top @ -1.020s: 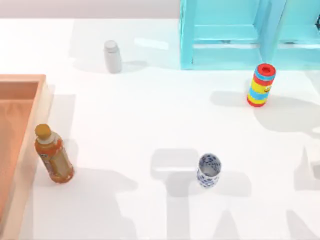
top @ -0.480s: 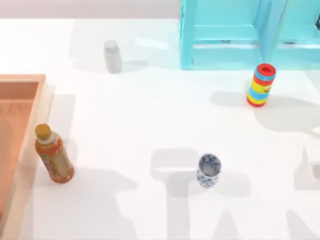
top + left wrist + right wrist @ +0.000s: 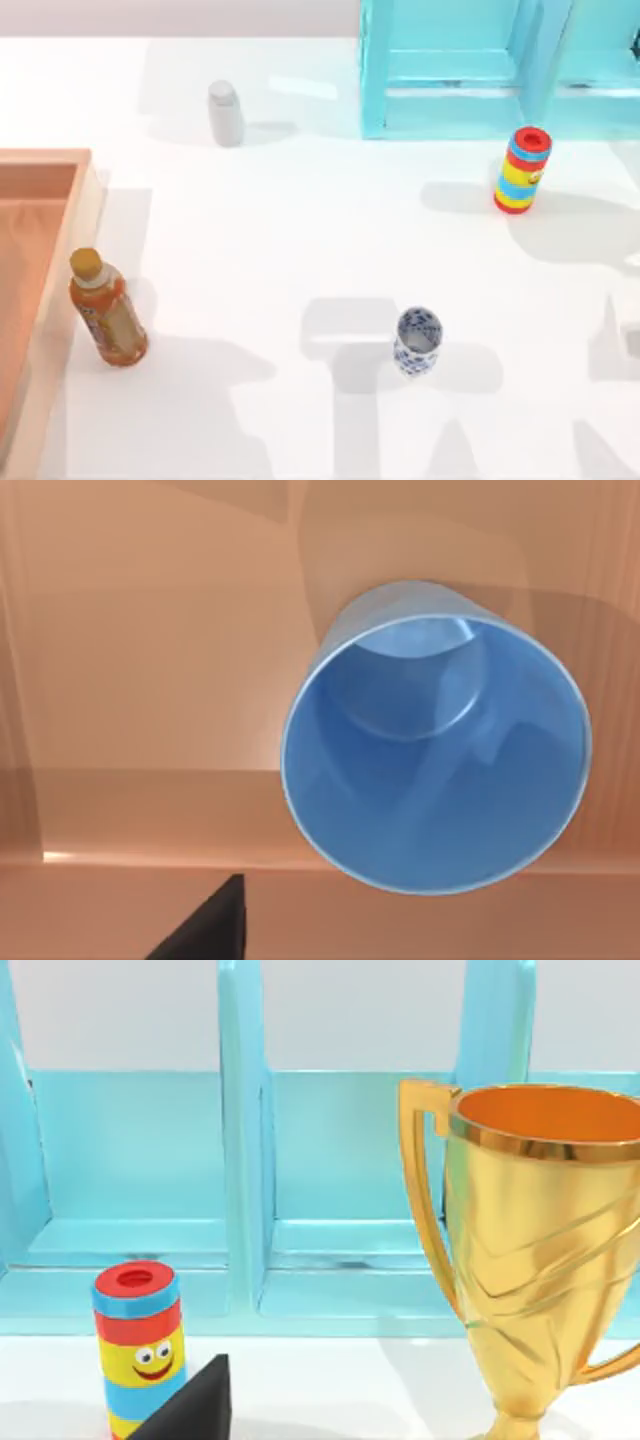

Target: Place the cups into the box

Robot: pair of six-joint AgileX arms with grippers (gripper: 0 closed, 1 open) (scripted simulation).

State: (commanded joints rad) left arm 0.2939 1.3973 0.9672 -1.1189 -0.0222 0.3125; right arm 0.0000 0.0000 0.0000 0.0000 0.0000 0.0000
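The plain blue cup (image 3: 435, 740) stands upright on the orange-brown floor of the box (image 3: 150, 630), seen from above in the left wrist view. My left gripper (image 3: 330, 952) hovers over it, open, with one dark fingertip (image 3: 205, 930) showing and nothing in its grasp. The white cup with blue flowers (image 3: 417, 341) stands upright on the table, right of centre and toward the front. The box (image 3: 60, 160) lies at the table's left edge. My right gripper (image 3: 330, 1432) is parked, open, facing the turquoise shelf, with one dark fingertip (image 3: 195, 1405) showing.
An orange drink bottle (image 3: 107, 309) stands just right of the box. A small grey-white bottle (image 3: 224, 112) is at the back. A striped cylinder (image 3: 523, 169) stands before the turquoise shelf (image 3: 470, 70). A gold trophy (image 3: 535, 1250) stands close to the right wrist.
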